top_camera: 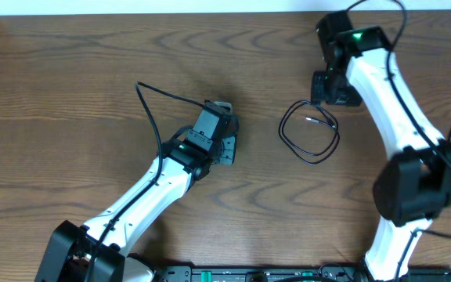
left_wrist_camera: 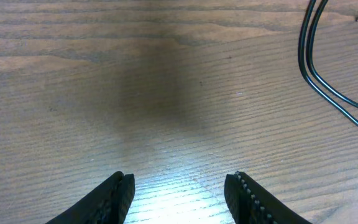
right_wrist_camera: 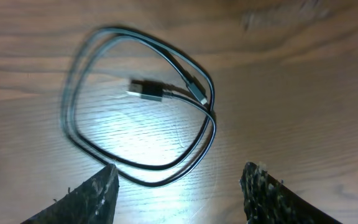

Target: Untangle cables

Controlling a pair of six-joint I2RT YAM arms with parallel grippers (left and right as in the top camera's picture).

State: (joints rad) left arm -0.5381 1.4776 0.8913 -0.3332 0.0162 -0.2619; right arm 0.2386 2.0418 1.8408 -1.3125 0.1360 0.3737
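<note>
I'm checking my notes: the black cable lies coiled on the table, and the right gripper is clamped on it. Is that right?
Not quite. The black cable does lie coiled on the table, but the right gripper is not clamped on it. Its jaws stand open and the cable lies loose on the wood. The right wrist view shows this.

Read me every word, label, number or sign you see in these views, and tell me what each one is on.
No text can be read in any view.
The thin black cable coiled in a loop shows no marking.
The brown wooden table shows only grain.
The black strip at the bottom edge of the overhead view has pale and green specks, too small to read.
</note>
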